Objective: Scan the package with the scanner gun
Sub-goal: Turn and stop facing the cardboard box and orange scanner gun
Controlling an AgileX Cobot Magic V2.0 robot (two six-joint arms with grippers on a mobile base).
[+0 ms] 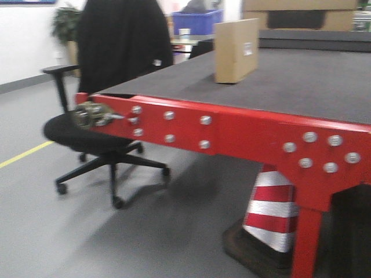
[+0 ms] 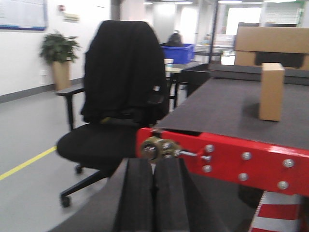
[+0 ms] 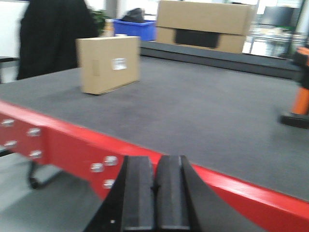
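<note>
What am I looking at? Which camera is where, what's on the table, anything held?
A two-armed mobile robot faces a red-framed table with a grey mat. One camera looks forward from the robot; two ride on its wrists, so the black pads at the bottom are the left gripper and right gripper, both shut, holding nothing. On the mat stands a flat tan cardboard package with a white label; the orange-and-black scanner gun stands at the right wrist view's right edge.
</note>
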